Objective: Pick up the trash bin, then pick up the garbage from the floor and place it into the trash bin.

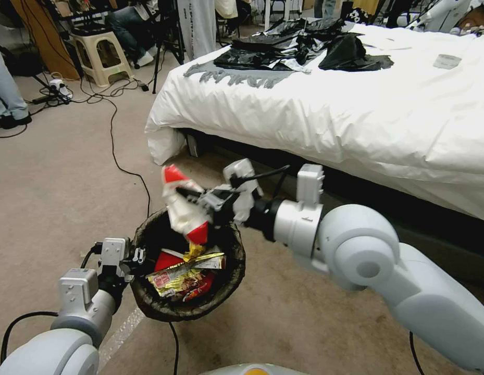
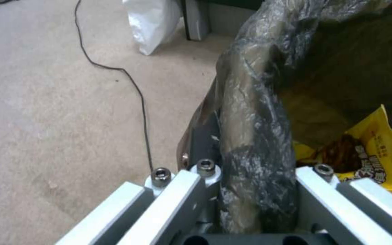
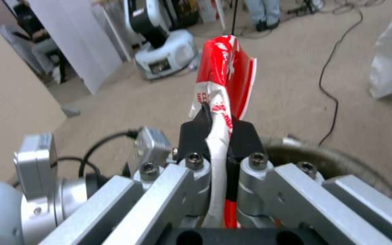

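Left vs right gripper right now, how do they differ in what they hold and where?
The left gripper clamps the trash bin by its bag-lined rim; the right gripper pinches a red-and-white wrapper. The left gripper sits at the bin's side, the right gripper above its opening. Both are shut on a load.

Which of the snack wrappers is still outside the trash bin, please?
The red-and-white wrapper, pinched in the right gripper above the trash bin; the yellow wrapper and other red ones already lie inside.
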